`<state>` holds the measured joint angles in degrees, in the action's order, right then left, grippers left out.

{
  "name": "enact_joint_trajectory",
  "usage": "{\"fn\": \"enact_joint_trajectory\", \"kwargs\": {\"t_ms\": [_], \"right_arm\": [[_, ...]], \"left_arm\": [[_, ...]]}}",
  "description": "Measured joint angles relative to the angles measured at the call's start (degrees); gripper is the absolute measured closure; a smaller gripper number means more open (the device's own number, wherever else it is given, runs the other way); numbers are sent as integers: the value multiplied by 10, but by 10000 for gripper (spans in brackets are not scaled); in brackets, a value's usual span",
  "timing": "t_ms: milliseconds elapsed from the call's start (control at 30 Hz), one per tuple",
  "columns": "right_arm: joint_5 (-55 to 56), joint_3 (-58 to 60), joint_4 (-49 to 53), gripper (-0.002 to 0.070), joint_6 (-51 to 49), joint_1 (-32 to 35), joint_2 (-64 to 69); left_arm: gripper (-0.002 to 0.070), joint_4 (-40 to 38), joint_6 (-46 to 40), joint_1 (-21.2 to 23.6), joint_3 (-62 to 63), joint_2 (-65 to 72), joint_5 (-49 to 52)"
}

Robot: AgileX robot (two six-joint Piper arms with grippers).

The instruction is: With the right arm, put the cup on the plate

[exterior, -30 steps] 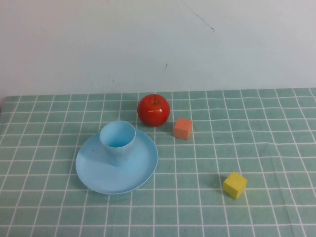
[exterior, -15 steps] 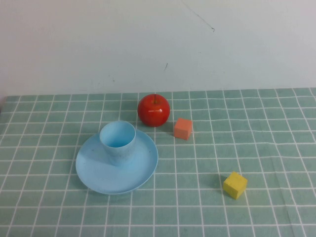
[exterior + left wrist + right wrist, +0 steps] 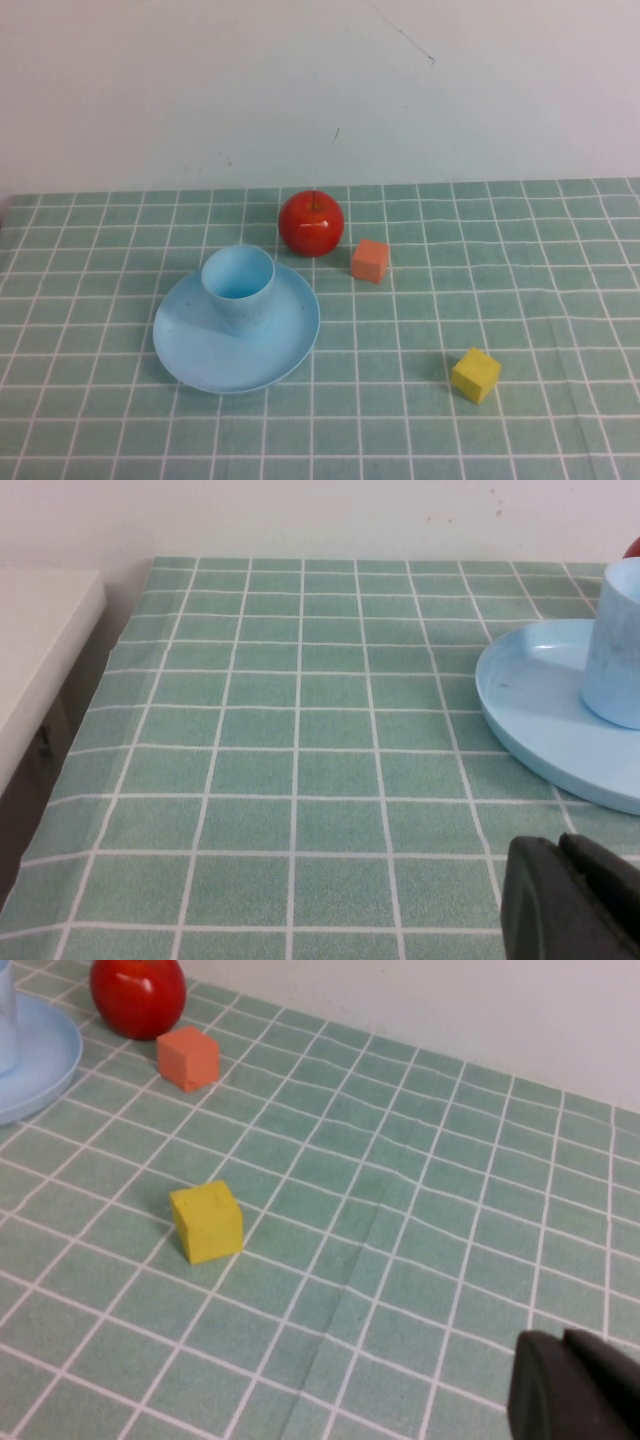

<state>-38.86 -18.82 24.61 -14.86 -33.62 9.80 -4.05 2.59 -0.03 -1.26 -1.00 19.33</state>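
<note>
The light blue cup (image 3: pixel 238 285) stands upright on the light blue plate (image 3: pixel 200 350), left of the table's middle. Neither arm shows in the high view. In the left wrist view the cup (image 3: pixel 615 650) and plate (image 3: pixel 530 690) lie ahead of my left gripper (image 3: pixel 558 842), which is shut, empty and well short of the plate. In the right wrist view only a sliver of the cup (image 3: pixel 5 1020) and the plate's edge (image 3: pixel 40 1060) show. My right gripper (image 3: pixel 563 1338) is shut and empty, far from them, nearer than the yellow cube.
A red apple (image 3: pixel 311 222) sits just behind the plate, an orange cube (image 3: pixel 370 260) to its right. A yellow cube (image 3: pixel 476 374) lies at the front right. A white ledge (image 3: pixel 40 630) borders the table's left edge. A white wall stands behind.
</note>
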Motion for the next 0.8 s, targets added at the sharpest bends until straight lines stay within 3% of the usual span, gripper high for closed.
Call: {"fn": "enact_joint_trajectory", "kwargs": {"t_ms": [167, 800], "right_arm": [[7, 13, 0, 676, 0, 18, -1], [37, 107, -148, 679, -4, 263, -104]], "left_arm": [[678, 0, 0, 0, 0, 0, 0], [678, 0, 0, 0, 0, 0, 0]]}}
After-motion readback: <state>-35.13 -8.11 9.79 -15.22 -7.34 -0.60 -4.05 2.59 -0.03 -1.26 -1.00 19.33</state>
